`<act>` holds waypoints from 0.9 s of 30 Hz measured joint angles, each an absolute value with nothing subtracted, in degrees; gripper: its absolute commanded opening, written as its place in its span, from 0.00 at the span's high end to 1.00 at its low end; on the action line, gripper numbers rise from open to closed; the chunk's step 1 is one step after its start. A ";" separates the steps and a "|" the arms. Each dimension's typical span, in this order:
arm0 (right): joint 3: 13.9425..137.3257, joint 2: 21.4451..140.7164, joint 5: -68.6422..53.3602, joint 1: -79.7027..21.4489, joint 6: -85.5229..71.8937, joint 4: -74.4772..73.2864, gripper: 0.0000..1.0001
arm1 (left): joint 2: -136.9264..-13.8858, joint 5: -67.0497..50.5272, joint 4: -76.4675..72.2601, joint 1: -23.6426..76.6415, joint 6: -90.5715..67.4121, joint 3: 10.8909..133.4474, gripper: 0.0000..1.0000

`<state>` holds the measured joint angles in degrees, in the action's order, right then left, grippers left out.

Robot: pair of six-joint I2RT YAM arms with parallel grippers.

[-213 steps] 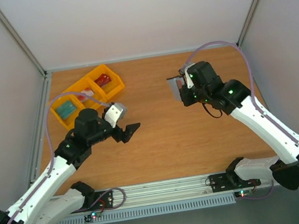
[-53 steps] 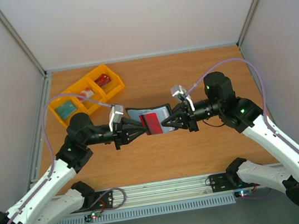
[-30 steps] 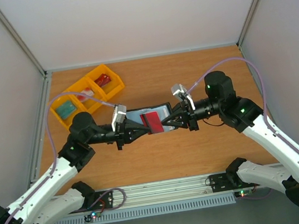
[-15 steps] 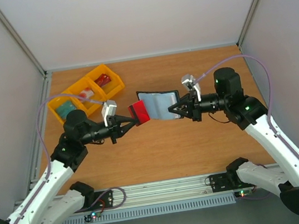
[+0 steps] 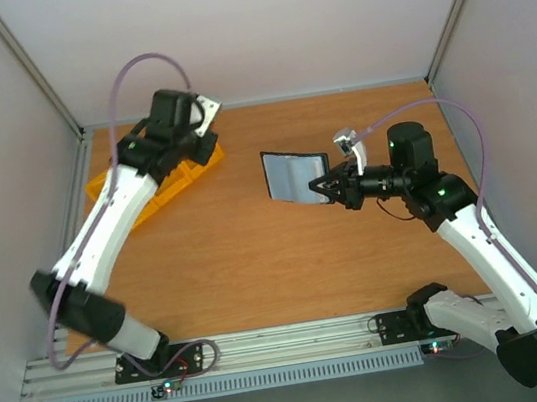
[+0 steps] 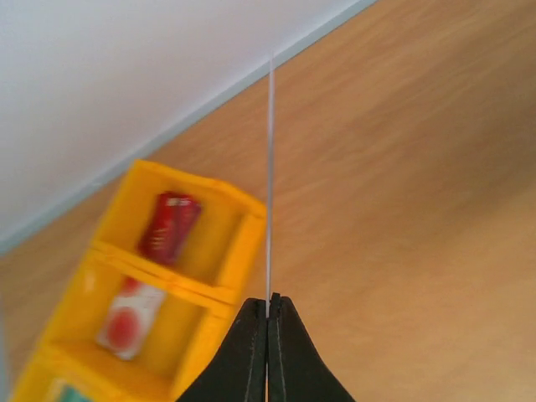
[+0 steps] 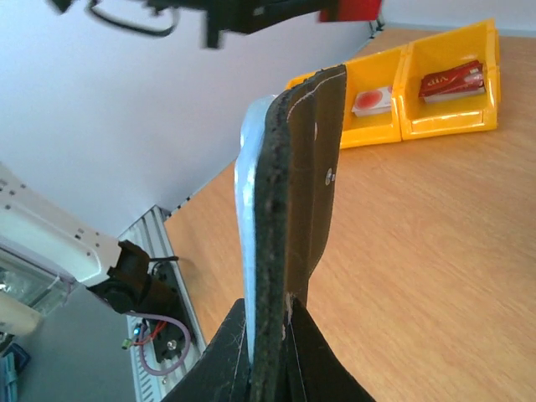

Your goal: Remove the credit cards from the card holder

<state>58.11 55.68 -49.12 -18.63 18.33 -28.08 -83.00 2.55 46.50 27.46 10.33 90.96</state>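
The card holder [image 5: 295, 175] hangs open above the middle of the table, a black wallet with its grey-blue lining facing up. My right gripper [image 5: 331, 190] is shut on its right edge. In the right wrist view the card holder [image 7: 297, 184] stands edge-on between the right gripper [image 7: 270, 356] fingers. My left gripper [image 6: 270, 303] is shut on a credit card [image 6: 270, 167], which shows there only as a thin pale line. It is above the right end of the yellow bins [image 6: 243, 230]. The same red credit card [image 7: 350, 8] peeks in at the top of the right wrist view.
The yellow bins [image 5: 100, 191] sit at the back left, partly hidden under the left arm. One compartment holds a red card [image 6: 167, 226], another a white and red card [image 6: 130, 314]. The back wall edge [image 6: 209, 96] runs just behind them.
My left arm has swung away from the card holder to the back left, carrying the red card over the yellow bins. The right gripper keeps the card holder, now without that card.
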 measured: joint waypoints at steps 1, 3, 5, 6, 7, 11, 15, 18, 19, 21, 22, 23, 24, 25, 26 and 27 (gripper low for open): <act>58.11 55.83 -49.17 -18.59 18.33 -27.88 0.99 | -87.24 5.98 47.99 27.31 13.34 95.00 1.00; 58.11 56.03 -49.41 -18.57 18.31 -27.66 0.99 | -94.00 11.35 49.34 26.96 18.68 99.92 1.00; 58.11 56.03 -49.74 -18.52 18.31 -27.44 0.99 | -99.77 15.84 49.95 26.37 23.99 102.19 1.00; 58.11 56.01 -49.89 -18.52 18.31 -27.42 0.99 | -102.43 17.67 50.13 26.06 26.65 102.91 1.00; 58.11 56.01 -50.04 -18.52 18.31 -27.42 0.99 | -104.73 19.07 50.15 25.69 28.64 103.59 1.00; 58.11 56.03 -50.83 -18.52 18.31 -27.42 0.99 | -114.91 24.29 49.74 23.05 36.53 110.02 1.00; 58.19 56.86 -51.20 -18.52 18.31 -27.46 0.99 | -121.67 28.16 47.31 20.53 42.17 114.52 1.00; 58.54 58.06 -51.31 -18.52 18.31 -27.49 0.99 | -125.19 30.35 45.89 19.16 45.71 115.61 1.00; 58.65 58.28 -51.31 -18.52 18.33 -27.49 0.99 | -126.19 30.70 45.80 18.96 46.19 116.14 1.00; 58.76 58.52 -51.31 -18.52 18.35 -27.51 0.99 | -128.81 31.38 45.95 18.52 47.03 118.19 1.00; 58.76 58.52 -51.31 -18.52 18.39 -27.51 0.99 | -130.02 31.62 46.13 18.24 47.03 119.31 1.00; 58.76 58.52 -51.31 -18.52 18.48 -27.51 0.99 | -131.04 31.81 46.04 18.04 47.03 120.09 1.00; 58.76 58.52 -51.31 -18.52 18.52 -27.51 0.99 | -131.72 32.01 45.93 17.93 47.03 120.46 1.00; 58.78 58.54 -51.31 -18.52 18.55 -27.53 0.99 | -132.31 32.29 45.87 17.87 47.05 120.57 1.00; 58.78 58.57 -51.31 -18.50 18.59 -27.53 0.99 | -132.55 32.45 45.87 17.69 47.09 120.60 1.00; 58.78 58.63 -51.35 -18.48 18.68 -27.53 0.99 | -133.05 32.69 45.87 17.63 47.22 120.77 1.00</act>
